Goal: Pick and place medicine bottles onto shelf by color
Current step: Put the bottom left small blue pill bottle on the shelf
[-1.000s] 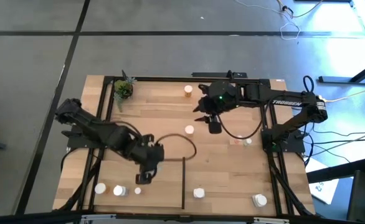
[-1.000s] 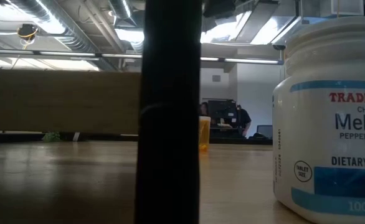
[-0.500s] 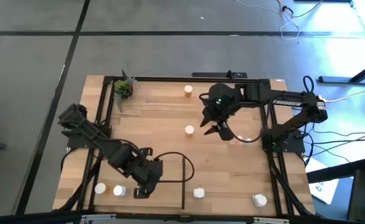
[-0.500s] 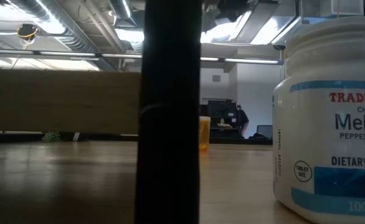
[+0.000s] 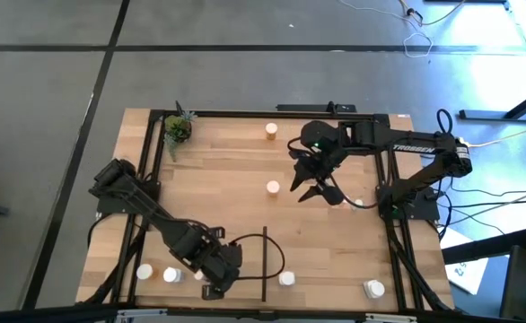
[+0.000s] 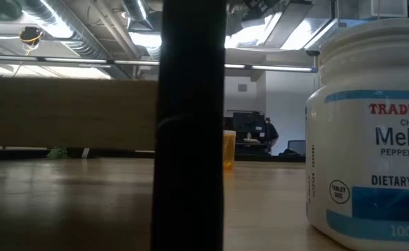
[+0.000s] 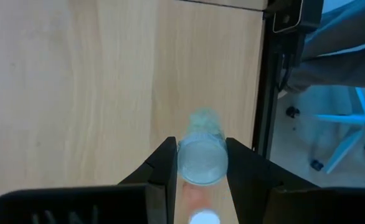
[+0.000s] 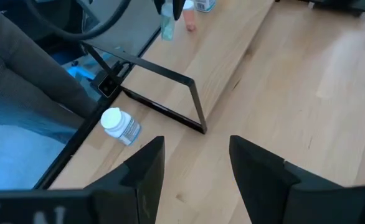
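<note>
White-capped bottle [image 7: 201, 155] clamped between left jaws; right jaws wide, empty

arms: dark, jointed | right arm [image 5: 398, 142]: white lettering | cables: black, looping | fingers [image 8: 260, 167]: dark, flat

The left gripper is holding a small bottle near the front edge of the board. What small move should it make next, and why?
Probably lower the bottle straight down and then release it. The left gripper grips it between its fingers above bare wood, close to the shelf's front rail and beside white-capped bottles already standing there. The right gripper hangs open, empty, far away.
</note>
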You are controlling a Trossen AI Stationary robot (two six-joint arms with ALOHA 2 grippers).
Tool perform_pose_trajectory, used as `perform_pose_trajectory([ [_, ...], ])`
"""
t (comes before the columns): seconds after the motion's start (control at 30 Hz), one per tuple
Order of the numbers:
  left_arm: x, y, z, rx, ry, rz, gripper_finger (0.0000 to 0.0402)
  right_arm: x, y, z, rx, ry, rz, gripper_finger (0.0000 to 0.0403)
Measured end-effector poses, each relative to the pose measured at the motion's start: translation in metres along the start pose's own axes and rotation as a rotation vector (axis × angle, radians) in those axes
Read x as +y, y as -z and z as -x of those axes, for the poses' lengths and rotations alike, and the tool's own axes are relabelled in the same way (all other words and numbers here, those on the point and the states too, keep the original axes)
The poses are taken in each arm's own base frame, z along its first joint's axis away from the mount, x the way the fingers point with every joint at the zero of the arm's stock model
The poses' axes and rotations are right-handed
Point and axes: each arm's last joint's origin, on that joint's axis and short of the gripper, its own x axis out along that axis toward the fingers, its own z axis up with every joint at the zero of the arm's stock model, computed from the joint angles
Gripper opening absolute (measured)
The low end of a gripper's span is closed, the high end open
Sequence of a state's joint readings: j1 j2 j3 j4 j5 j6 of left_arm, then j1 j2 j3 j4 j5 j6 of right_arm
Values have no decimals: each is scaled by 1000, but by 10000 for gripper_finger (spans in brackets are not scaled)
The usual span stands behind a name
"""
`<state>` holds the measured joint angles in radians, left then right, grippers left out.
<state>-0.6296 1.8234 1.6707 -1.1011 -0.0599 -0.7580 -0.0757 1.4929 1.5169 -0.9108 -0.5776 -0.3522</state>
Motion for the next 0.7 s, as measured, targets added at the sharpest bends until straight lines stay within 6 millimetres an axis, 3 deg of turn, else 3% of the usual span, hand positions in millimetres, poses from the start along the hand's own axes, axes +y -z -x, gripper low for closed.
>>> perform_pose_trajectory([
  [0.47,-7,-3,-44,61,-66,-48,94,0,0,0,-1,0,51,182],
  [0.7,-7,-3,-47,73,-74,-69,94,0,0,0,-2,0,51,182],
])
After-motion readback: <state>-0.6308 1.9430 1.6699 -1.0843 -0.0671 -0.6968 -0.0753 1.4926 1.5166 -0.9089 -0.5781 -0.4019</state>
